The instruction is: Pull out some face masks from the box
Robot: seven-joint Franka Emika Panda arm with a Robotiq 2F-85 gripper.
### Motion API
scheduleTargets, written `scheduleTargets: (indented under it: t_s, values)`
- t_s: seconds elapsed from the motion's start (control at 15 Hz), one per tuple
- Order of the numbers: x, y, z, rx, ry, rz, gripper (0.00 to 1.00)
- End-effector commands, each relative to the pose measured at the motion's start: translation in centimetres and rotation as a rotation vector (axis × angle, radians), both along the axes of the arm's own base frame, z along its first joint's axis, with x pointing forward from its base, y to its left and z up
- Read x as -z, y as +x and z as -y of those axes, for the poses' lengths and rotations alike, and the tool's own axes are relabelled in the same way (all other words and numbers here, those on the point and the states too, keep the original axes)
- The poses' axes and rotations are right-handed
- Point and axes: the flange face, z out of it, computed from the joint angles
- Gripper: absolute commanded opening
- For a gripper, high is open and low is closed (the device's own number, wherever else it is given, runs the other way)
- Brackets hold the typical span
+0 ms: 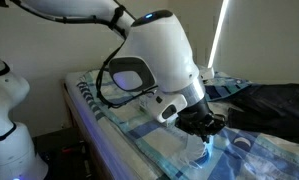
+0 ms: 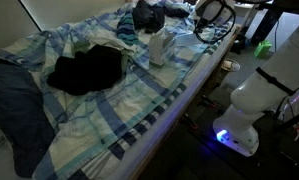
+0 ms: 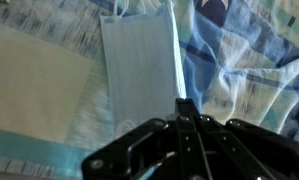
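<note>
Face masks [image 3: 139, 70]: a pale blue pleated sheet shows flat in the wrist view, with the checked bedsheet [image 3: 254, 60] just beside it. The gripper [image 3: 184, 108] is drawn narrow, its jaws pinching the sheet's lower right edge. The box [image 2: 157, 45] stands upright on the bed, near a dark cloth [image 2: 87, 70].

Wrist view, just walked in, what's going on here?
The Panda arm's gripper is over a bed covered with a checked bedsheet. Its fingers look closed on the lower corner of a pale blue pleated face mask, which extends away from the gripper above the sheet. In an exterior view the white box stands upright on the bed just below the gripper, beside a dark garment. Only this one mask is clearly visible.
</note>
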Motion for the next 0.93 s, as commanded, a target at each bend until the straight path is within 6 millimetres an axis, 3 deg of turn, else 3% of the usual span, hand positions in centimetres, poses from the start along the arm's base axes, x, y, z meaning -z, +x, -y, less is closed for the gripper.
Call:
scheduleTargets:
  t_s: [0.0,0.07,0.13,0.2,0.47,0.67,0.87]
  values:
    - [1.8,0.4,0.5,0.021,0.000,0.008,0.00]
    - [2.2,0.6,0.4,0.015,0.011,0.005,0.00]
    - [2.5,0.8,0.3,0.013,0.022,0.006,0.07]
    - [2.6,1.0,0.2,0.007,0.027,0.005,0.27]
    - [1.0,1.2,-0.2,-0.015,0.014,0.025,0.57]
    - [-2.6,0.9,-1.2,-0.064,-0.028,0.070,0.78]
    - [-6.8,0.2,-3.4,-0.127,-0.075,0.111,0.99]
